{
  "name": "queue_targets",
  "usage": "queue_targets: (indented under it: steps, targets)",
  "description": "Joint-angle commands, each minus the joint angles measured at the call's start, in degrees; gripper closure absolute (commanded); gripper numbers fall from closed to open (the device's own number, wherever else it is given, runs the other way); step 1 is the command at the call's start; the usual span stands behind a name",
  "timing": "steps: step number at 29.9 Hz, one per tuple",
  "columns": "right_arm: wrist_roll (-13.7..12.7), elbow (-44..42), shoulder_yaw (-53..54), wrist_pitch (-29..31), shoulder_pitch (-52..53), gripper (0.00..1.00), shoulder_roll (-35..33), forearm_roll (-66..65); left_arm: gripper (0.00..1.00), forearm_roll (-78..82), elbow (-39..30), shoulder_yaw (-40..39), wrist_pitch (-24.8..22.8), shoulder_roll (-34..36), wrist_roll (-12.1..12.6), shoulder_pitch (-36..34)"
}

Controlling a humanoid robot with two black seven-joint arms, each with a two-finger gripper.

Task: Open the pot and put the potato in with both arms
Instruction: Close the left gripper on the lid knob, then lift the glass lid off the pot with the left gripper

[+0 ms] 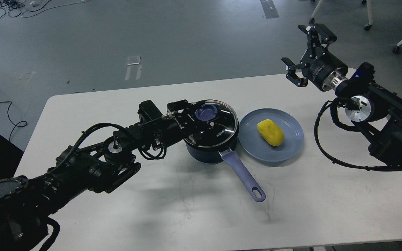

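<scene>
The dark navy pot stands mid-table with its lavender-blue handle pointing to the front right. The glass lid marked KONKA covers its mouth, sitting slightly raised. My left gripper reaches in from the left and its fingers are closed around the lid's blue knob. The yellow potato lies on the flat blue plate just right of the pot. My right gripper is open and empty, held high above the table's far right edge, well away from the potato.
The white table ends just beyond the plate at the back and near my right arm. Chair legs and castors stand on the grey floor behind. Cables hang from my right arm over the table's right side.
</scene>
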Motion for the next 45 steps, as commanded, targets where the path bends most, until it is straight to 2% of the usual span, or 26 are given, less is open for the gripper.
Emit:
queue_targets:
  steps: [1, 9, 26, 39, 45]
  targets:
    - [0.0, 0.1, 0.0, 0.0, -0.5, 0.00, 0.0, 0.1, 0.35, 0.1, -1.7, 0.1, 0.0, 0.7, 0.0, -1.5]
    - [0.1, 0.0, 0.0, 0.0, -0.6, 0.00, 0.0, 0.0, 0.35, 0.0, -11.5, 0.0, -1.6, 6.1, 0.0, -2.4]
    - [0.2, 0.0, 0.0, 0.0, -1.4, 0.00, 0.2, 0.1, 0.35, -1.7, -11.8, -1.0, -1.2, 12.0, 0.0, -3.7]
    - [0.2, 0.0, -0.2, -0.1, -0.9, 0.00, 0.2, 0.0, 0.35, -5.3, -12.6, -0.5, 3.4, 24.2, 0.0, -2.6]
    - [0.2, 0.0, -0.3, -0.1, -0.9, 0.00, 0.2, -0.1, 0.35, -6.8, -12.7, -0.3, 3.4, 26.2, 0.0, -1.9]
